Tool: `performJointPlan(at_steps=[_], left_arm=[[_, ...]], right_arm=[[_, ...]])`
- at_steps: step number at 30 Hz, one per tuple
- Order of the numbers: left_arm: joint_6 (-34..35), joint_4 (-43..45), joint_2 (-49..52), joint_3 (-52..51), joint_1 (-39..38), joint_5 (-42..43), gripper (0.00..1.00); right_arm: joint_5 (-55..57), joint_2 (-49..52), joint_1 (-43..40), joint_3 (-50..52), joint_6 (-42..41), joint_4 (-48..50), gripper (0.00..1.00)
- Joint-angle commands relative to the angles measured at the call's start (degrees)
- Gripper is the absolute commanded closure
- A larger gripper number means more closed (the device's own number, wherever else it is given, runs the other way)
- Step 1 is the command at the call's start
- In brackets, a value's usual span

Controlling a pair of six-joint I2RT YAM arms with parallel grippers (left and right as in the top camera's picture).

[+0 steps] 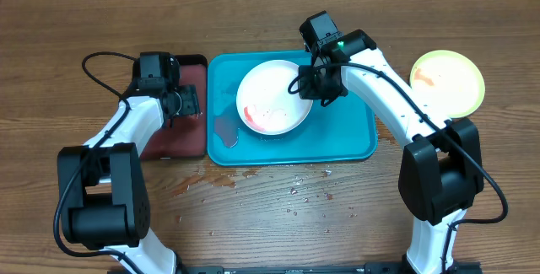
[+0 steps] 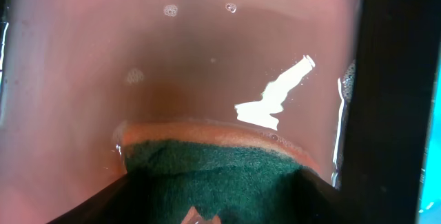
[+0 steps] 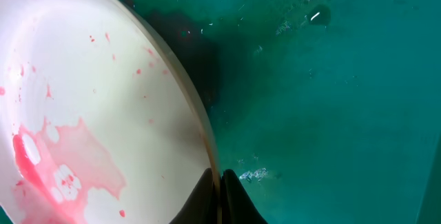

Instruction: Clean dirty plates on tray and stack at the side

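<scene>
A white plate [image 1: 272, 97] with red sauce smears lies tilted on the turquoise tray [image 1: 354, 135]. My right gripper [image 1: 305, 83] is shut on the white plate's right rim; in the right wrist view its fingers [image 3: 220, 196] pinch the rim of the plate [image 3: 89, 114] above the tray floor [image 3: 331, 100]. A lime green plate [image 1: 448, 81] with a small red smear sits on the table at the right. My left gripper [image 1: 187, 103] is over the black tray [image 1: 187, 135] and is shut on a green scouring sponge [image 2: 213, 176] dipped in reddish liquid [image 2: 172, 65]. The light blue plate is not in view.
A puddle of water [image 1: 225, 128] lies on the turquoise tray's left part. Water drops and a reddish wet patch [image 1: 221, 179] are spread on the wooden table in front of the tray.
</scene>
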State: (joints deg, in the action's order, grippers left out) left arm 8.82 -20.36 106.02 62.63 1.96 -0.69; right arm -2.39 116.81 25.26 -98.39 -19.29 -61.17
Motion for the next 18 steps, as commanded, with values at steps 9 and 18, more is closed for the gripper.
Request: performJointPlan(at_steps=[9, 18], left_arm=[[0.46, -0.07, 4.04, 0.90, -0.17, 0.24, 0.60], [0.48, -0.50, 3.89, 0.92, -0.17, 0.22, 0.96]], right_arm=[[-0.31, 0.33, 0.02, -0.17, -0.28, 0.13, 0.96], [-0.31, 0.33, 0.02, -0.17, -0.28, 0.15, 0.96]])
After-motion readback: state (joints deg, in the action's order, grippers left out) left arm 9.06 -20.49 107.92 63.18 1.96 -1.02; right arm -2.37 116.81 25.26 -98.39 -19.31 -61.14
